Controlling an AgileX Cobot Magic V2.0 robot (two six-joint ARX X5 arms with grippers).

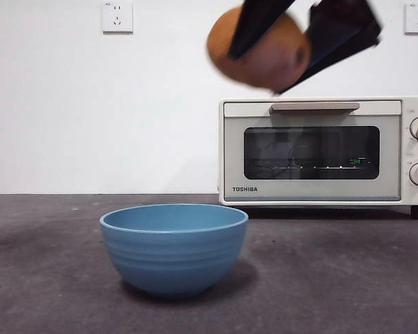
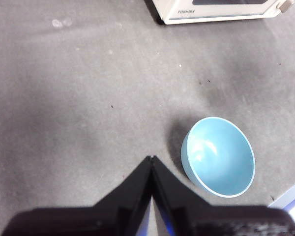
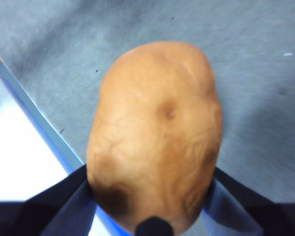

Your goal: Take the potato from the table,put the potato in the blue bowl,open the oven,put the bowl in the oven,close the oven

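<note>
We see the right tool (image 1: 279,49) clamped on the smooth orange-brown potato (image 1: 265,52), high above the matte blue ridged bowl (image 1: 174,247); the left tool (image 2: 152,158) is pressed together.

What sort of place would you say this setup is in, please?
Probably a lab mock-up of a kitchen: a toaster oven and blue bowl on a bare grey table, against a plain white wall with sockets.

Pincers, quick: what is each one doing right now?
Left pincer: closed, holding nothing, above the table.
Right pincer: closed on the potato, held up in the air.
</note>
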